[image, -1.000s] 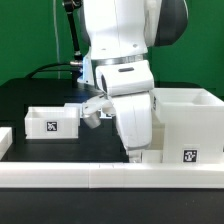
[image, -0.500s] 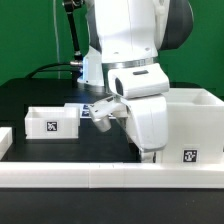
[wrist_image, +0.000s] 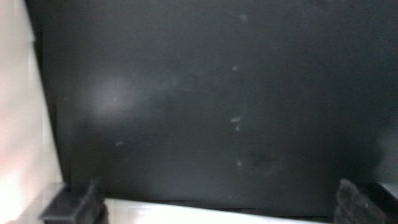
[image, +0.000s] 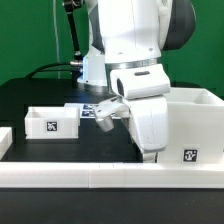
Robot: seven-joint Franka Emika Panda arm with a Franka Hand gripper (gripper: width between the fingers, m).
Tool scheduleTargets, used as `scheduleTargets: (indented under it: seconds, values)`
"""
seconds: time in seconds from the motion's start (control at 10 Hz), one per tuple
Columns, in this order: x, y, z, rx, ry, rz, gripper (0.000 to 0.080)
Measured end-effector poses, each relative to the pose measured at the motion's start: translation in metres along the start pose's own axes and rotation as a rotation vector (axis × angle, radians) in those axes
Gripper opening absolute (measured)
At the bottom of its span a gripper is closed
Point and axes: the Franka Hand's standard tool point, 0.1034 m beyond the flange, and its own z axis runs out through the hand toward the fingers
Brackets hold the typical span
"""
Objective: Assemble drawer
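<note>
In the exterior view the tall white housing [image: 190, 125] stands at the right with a tag on its front. A small open-top tray [image: 50, 121] with a tag sits at the left. A white part [image: 3, 141], cut off at the far left edge, may be a second tray. My gripper [image: 150, 154] hangs low over the black table, just left of the housing and behind the front rail. In the wrist view my gripper [wrist_image: 219, 205] is open wide and empty, with a dark fingertip [wrist_image: 75, 204] at each side. A white surface [wrist_image: 214, 213] lies between the fingertips.
A low white border rail [image: 100, 175] runs along the front of the table. A strip of tags [image: 90, 109], the marker board, shows behind the arm. A blurred white surface [wrist_image: 16, 100] fills one edge of the wrist view.
The arm has shifted toward the exterior view's right, closer to the housing, and the wrist has turned. In the last half second it has barely moved.
</note>
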Motion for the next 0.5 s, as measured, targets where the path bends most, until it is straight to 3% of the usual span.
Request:
scheduleTargets:
  seconds: [0.3, 0.5]
  values:
    - [-0.048, -0.008, -0.015, -0.017, -0.017, -0.008, 0.0649]
    - [-0.063, -0.018, -0.027, -0.039, -0.032, 0.01, 0.0649]
